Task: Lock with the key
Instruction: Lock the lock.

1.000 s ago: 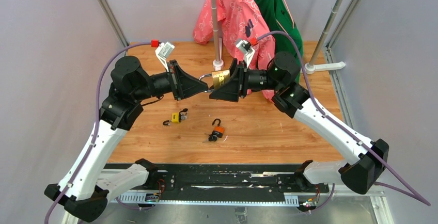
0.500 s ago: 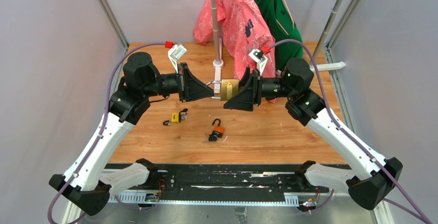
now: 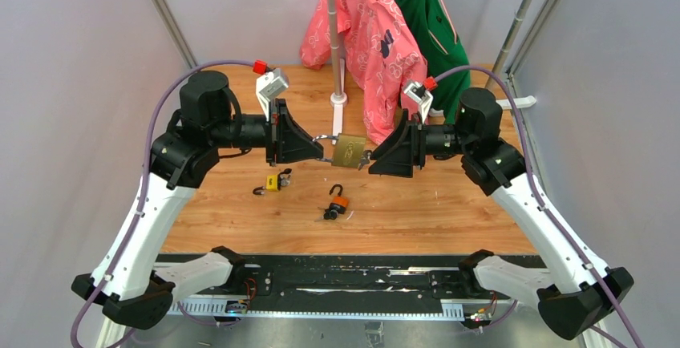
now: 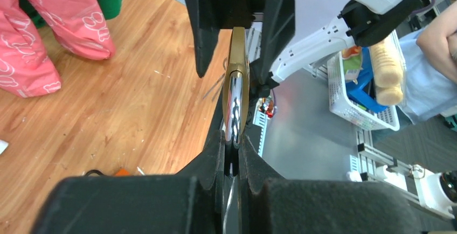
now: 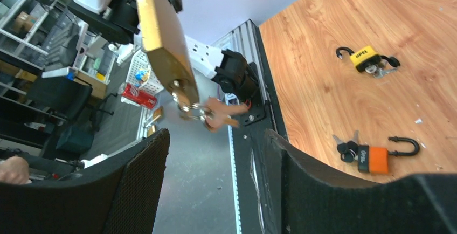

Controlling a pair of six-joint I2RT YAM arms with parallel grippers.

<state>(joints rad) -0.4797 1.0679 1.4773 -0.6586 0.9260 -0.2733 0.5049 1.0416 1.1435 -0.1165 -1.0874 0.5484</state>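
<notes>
1. Left gripper: my jaws are closed down to a narrow gap on the chrome shackle of the brass padlock. In the left wrist view the fingers press the shackle from both sides, and the brass body extends straight away from them, edge-on.

2. Right gripper: my jaws are spread wide and hold nothing. In the right wrist view both pads stand well apart. The padlock body and its keys lie beyond the tips, with no contact visible.

3. Position of the work: the brass padlock hangs in the air over the middle of the tabletop, somewhat nearer the far edge than the near edge. It lies roughly level between my two grippers, shackle end toward the left and key end toward the right. The keys dangle on a ring from the base of the body. They are blurred, so I cannot tell whether one is seated in the keyhole.

4. Other items on the tabletop:
- A yellow padlock lies left of centre.
- An orange padlock, shackle open, lies near centre with its own keys touching it.
- A stand rises at the far edge, with a pink garment and a green garment hanging beside it.
</notes>
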